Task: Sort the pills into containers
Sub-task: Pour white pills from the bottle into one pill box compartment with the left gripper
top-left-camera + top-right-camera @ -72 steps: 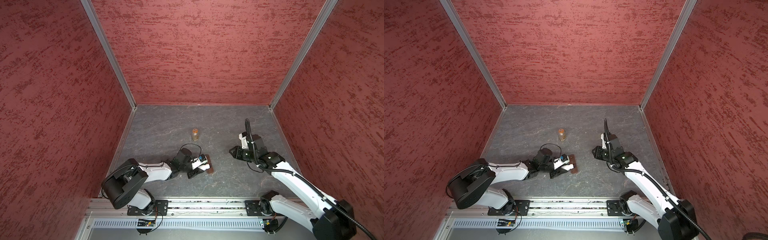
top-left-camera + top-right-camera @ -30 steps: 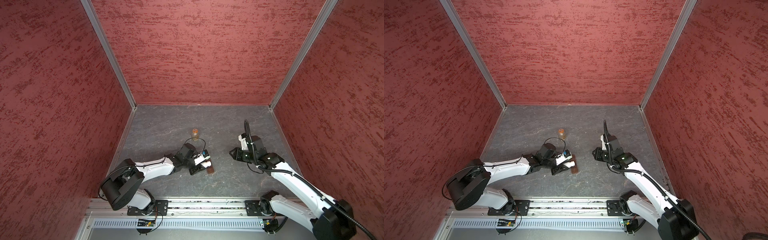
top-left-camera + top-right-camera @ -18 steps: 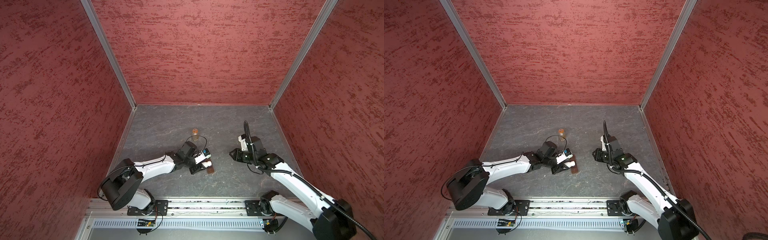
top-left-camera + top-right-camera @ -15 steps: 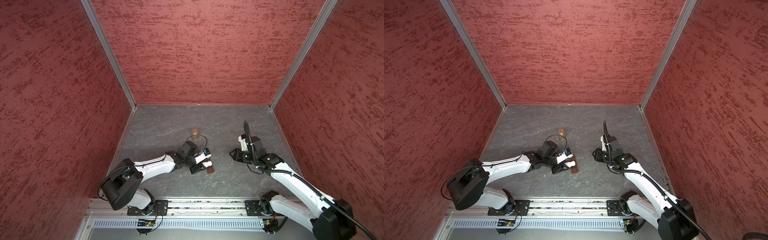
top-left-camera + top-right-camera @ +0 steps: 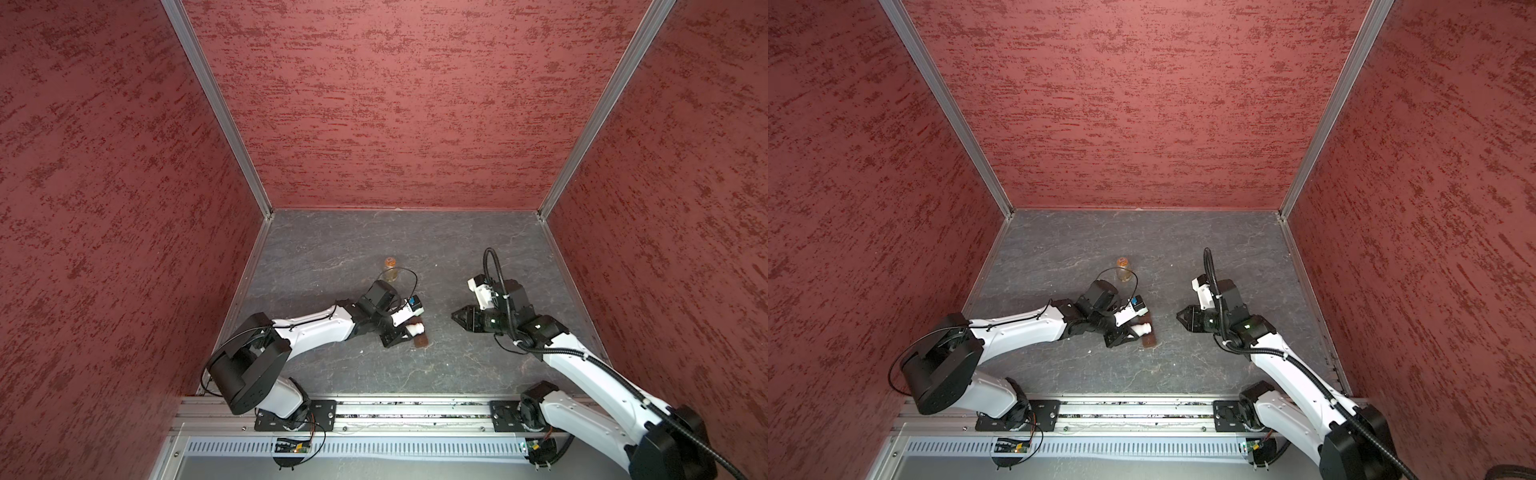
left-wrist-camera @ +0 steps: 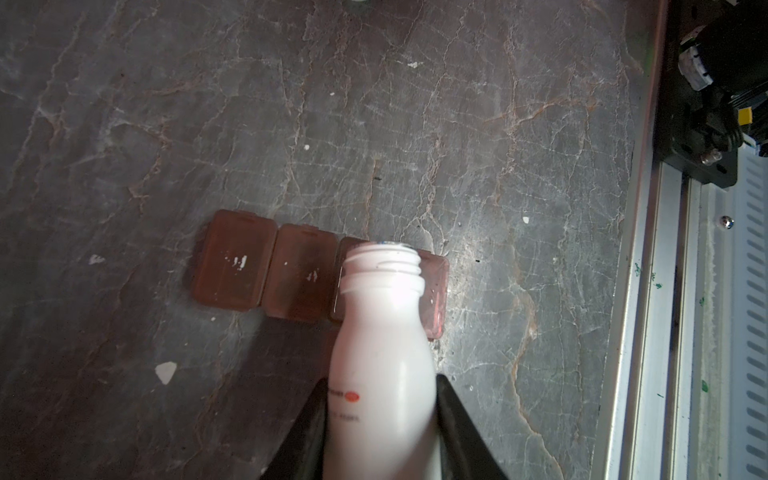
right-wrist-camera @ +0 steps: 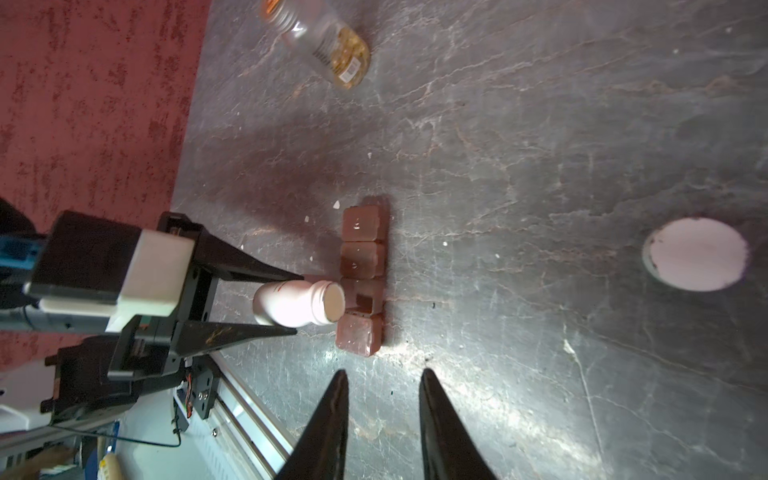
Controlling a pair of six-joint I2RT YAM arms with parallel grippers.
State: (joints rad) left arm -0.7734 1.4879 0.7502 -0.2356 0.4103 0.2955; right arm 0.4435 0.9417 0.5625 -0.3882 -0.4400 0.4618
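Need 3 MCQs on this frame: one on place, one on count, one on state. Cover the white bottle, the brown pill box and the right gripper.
1. The white bottle has its mouth:
A) at the brown pill box
B) against the red wall
C) over the front rail

2. Cells the brown pill box shows in the right wrist view:
A) two
B) four
C) seven

3. The right gripper is:
A) shut on a cap
B) open and empty
C) shut on the brown pill box

Key:
1 A: both wrist views show the mouth at the box's cells.
2 B: four brown squares sit in one row.
3 B: its jaws stand apart with nothing between them.
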